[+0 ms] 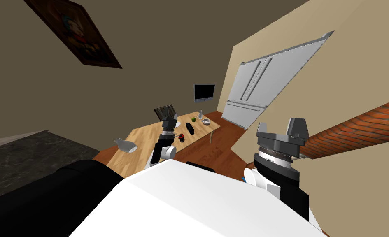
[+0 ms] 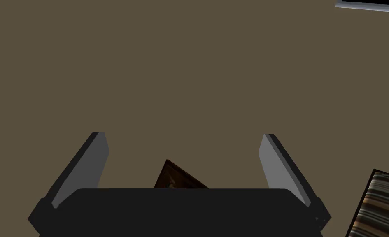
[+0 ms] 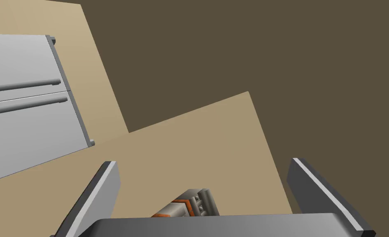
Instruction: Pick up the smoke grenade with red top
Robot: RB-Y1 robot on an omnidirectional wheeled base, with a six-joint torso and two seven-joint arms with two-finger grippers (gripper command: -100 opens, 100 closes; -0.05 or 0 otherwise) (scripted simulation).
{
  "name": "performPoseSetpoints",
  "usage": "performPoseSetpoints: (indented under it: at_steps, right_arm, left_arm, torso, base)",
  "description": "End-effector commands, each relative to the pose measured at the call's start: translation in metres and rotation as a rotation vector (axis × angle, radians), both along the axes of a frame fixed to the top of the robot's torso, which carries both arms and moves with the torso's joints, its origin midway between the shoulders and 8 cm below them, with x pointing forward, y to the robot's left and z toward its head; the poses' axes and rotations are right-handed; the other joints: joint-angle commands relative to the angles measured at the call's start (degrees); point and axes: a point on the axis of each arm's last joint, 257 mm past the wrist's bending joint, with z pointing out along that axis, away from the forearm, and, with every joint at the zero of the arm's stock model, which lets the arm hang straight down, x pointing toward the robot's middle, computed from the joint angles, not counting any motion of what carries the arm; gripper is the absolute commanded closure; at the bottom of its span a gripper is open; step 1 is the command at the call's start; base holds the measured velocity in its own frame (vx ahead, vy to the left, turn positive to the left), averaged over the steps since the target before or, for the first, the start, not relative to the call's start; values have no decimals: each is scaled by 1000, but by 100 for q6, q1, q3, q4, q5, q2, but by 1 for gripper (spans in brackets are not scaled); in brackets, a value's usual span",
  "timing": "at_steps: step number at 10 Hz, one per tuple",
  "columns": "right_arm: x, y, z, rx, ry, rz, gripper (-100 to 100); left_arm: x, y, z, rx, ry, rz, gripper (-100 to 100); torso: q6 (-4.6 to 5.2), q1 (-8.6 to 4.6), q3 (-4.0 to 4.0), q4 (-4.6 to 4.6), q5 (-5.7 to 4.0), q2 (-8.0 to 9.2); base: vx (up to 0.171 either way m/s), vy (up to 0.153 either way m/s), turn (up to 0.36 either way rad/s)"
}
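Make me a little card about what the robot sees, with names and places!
target: small dark can with a red top, on the wooden table
left gripper: open, holding nothing
right gripper: open, holding nothing, off to the table's right
also on table: grey jug, white bowl, small green thing
beyond the table: grey fridge

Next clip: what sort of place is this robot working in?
Probably a home kitchen-dining area: a grey double-door refrigerator by the wall, a wooden table with a bowl, and a wall-mounted screen.
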Motion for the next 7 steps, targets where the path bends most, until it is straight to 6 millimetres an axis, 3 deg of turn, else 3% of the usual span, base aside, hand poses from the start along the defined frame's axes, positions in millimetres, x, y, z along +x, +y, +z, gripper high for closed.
performPoseSetpoints:
  at_steps: [1,7]
  right_arm:
    - [0,0,0,0,0,0,0]
    - [0,0,0,0,0,0,0]
  left_arm:
    - [9,1,-11,14,50,-12,-100]
    - [37,11,-53,24,223,-32,-100]
  torso:
    - [0,0,0,0,0,0]
    - [0,-6,8,3,-1,14]
  base:
    - [-8,2,0]
    - [-28,-9,2]
